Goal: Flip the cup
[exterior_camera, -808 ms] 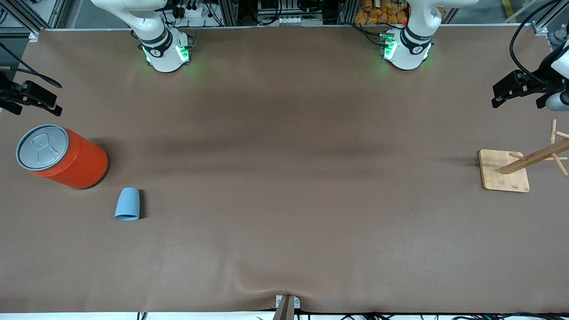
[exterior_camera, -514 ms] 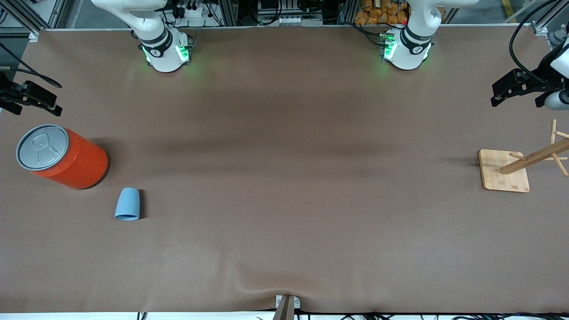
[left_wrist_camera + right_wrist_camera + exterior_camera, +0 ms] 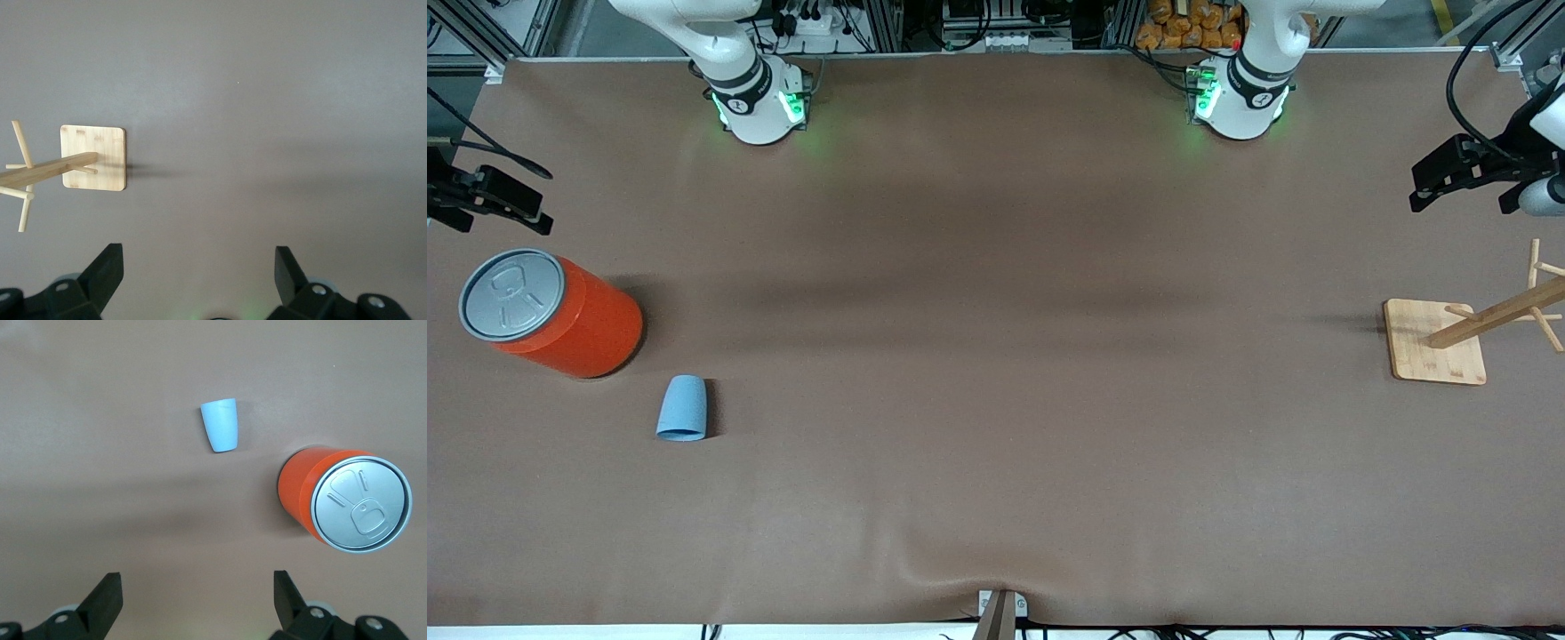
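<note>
While the left gripper (image 3: 1436,182) waits wide open at its own end, the cup (image 3: 683,408) (lying on its side, mouth toward the front camera, beside the orange can (image 3: 551,313)) sits far closer to the right gripper (image 3: 494,197), also wide open and empty.

We see the right gripper (image 3: 489,200) holding still above the orange can (image 3: 551,313). The left gripper (image 3: 1463,173) held still too. We spot nothing different.

A robotics lab: two arm bases (image 3: 760,107) bolted to a brown-covered table (image 3: 996,356), aluminium framing (image 3: 889,22) and cables around.
</note>
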`<state>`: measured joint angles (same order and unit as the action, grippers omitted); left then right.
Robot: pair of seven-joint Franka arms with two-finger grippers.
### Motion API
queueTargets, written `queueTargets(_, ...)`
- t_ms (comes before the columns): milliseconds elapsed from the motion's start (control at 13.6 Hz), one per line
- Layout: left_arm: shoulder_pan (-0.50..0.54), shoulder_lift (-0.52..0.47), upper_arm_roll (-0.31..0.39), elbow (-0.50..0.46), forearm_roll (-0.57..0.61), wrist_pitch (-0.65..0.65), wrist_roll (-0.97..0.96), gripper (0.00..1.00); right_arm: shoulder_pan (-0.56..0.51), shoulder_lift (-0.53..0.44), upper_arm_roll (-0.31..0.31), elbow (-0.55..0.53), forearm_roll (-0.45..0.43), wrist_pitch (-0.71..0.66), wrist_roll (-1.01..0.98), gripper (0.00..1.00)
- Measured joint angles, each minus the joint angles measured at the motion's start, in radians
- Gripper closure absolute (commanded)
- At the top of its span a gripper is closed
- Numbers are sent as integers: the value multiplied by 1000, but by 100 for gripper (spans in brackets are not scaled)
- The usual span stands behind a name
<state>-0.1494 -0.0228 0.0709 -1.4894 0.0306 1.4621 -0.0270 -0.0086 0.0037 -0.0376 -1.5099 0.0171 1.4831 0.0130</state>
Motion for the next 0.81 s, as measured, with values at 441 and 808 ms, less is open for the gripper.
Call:
queueTargets(441,-9,3,-6,5,0,6,-2,0,25,46,7,0,31,49,-2,0)
queueTargets(808,-5,3,-12,8,0,7,-4,0,160,149,15,-2,37,173,2,0)
